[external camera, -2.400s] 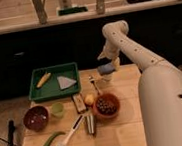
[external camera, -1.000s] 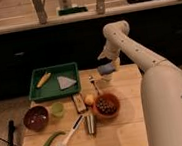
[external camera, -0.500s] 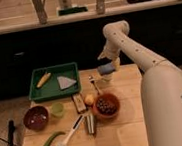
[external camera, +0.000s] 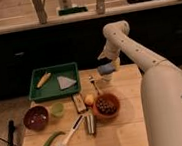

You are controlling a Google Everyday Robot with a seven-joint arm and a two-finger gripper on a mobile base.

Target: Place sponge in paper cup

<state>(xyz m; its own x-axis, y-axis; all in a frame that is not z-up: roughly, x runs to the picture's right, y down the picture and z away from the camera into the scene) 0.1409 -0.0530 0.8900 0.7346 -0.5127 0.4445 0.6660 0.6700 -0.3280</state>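
Note:
A blue sponge (external camera: 105, 68) is at the tip of my gripper (external camera: 107, 66), at the back of the wooden table (external camera: 127, 133), right of the green tray. Just beneath it is a pale shape that looks like the paper cup (external camera: 107, 77). The sponge sits at or just above the cup's mouth, and I cannot tell whether it is inside. A yellow patch (external camera: 116, 62) shows beside the gripper. My white arm (external camera: 156, 84) reaches in from the right.
A green tray (external camera: 36, 92) holds an orange-yellow piece (external camera: 44, 79) and a grey wedge (external camera: 64, 82). In front are a dark red bowl (external camera: 36, 117), a small green cup (external camera: 57, 109), a brown bowl (external camera: 105, 106), a yellow fruit (external camera: 89, 99), a metal can (external camera: 90, 123) and a brush (external camera: 68, 138).

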